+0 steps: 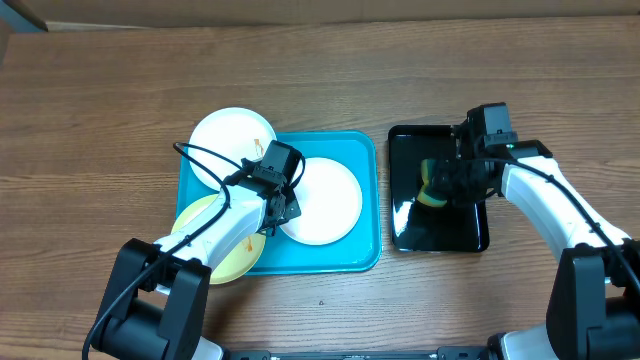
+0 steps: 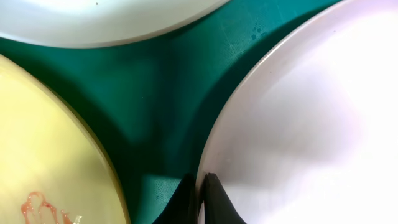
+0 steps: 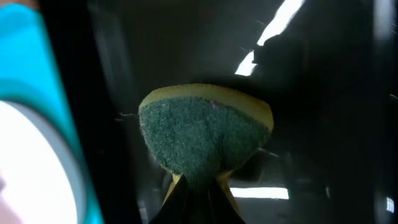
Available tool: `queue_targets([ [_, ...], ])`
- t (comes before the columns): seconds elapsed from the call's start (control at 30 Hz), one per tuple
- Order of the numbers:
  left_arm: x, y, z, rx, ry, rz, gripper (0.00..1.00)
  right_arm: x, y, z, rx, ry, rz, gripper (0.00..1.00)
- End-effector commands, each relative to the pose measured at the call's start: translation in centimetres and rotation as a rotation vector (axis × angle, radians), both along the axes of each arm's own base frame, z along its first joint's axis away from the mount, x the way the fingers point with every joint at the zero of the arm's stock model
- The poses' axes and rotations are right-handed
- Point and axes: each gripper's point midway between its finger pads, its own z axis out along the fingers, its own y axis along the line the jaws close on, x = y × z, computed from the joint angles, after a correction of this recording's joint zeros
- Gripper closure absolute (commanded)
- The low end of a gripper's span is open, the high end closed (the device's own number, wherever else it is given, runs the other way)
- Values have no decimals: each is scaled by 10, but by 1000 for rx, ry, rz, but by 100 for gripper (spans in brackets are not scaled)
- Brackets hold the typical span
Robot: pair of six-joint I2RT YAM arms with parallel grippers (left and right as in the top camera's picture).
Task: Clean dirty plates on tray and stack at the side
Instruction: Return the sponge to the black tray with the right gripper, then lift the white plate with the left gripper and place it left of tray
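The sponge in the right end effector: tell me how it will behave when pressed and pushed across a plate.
The sponge probably squashes easily: it bulges and narrows where the right end effector pinches it. Likely light, being yellow foam under a green scouring face. That rough face should drag rather than slide.

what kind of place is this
Probably a robot lab bench staged for dishwashing practice, not a real kitchen: plain wooden table, a white plate on a turquoise tray, a sponge at a black tray.
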Motion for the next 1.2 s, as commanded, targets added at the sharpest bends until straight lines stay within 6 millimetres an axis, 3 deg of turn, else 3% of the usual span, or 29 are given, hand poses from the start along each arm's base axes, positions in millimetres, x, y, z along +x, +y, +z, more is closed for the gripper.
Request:
queue_targets([
  [0.0,-6,5,-9,24,29,-28,96,-1,-15,-6,-95,-14,-5,92],
  [0.07,-6,5,-8,28,29,-45,96,-5,-19,-10,-117,-4,-9,85],
  [0.13,-5,5,-7,33,26,-72,96,-9,-19,-16,-118,5,-9,51],
  [0.23,-3,5,-1,38,19,-82,96,-13,-20,-19,-120,15,-5,25],
  [0.43,5,3,20,47,1,-115,96,-18,-23,-21,-136,35,-7,0],
  [0.8,17,24,75,168,-106,-120,96,-27,-24,-23,-141,72,-5,0],
  [1.17,28,8,152,212,-337,-241,96,-23,-23,-22,-139,57,-7,0],
])
